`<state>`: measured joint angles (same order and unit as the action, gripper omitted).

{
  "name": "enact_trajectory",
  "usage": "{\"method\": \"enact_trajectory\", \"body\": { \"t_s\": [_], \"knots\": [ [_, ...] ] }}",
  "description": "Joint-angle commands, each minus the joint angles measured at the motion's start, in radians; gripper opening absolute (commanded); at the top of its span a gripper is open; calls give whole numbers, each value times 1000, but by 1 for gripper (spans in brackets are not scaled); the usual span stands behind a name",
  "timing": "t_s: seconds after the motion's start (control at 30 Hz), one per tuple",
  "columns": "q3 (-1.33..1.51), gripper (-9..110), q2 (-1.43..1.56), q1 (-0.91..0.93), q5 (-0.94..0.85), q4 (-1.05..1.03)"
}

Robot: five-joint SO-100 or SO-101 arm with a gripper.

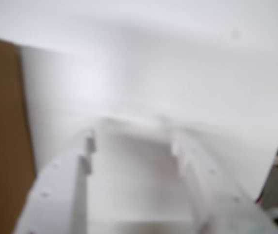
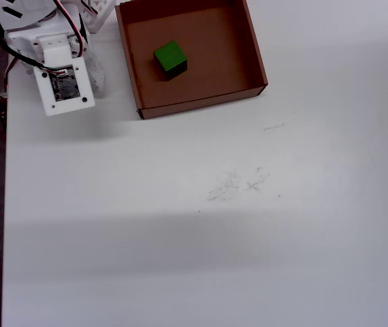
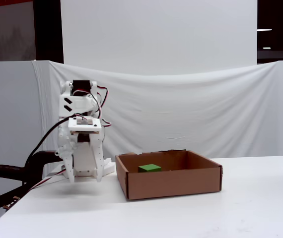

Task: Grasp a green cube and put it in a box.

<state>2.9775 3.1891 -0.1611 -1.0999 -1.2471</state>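
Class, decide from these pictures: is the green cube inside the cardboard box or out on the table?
Inside. The overhead view shows the green cube resting on the floor of the box, enclosed by its walls; the fixed view agrees.

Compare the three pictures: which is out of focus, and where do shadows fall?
Wrist view: badly blurred, white end effector smeared. Overhead view: sharp; a soft shadow band crosses the white table. Fixed view: sharp; small green cube clear inside the brown cardboard box.

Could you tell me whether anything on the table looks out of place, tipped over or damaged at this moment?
Nothing stands out. The green cube sits flat on the floor of the box, which looks intact. The gripper is empty beside the box. Only faint scuff marks show on the white table.
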Motion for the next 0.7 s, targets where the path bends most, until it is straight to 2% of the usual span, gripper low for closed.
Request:
{"method": "enact_trajectory", "body": {
  "t_s": [0.0, 0.67],
  "knots": [
    [-6, 21, -8, -3, 6, 8],
    [-6, 21, -8, -3, 31, 9]
  ]
}}
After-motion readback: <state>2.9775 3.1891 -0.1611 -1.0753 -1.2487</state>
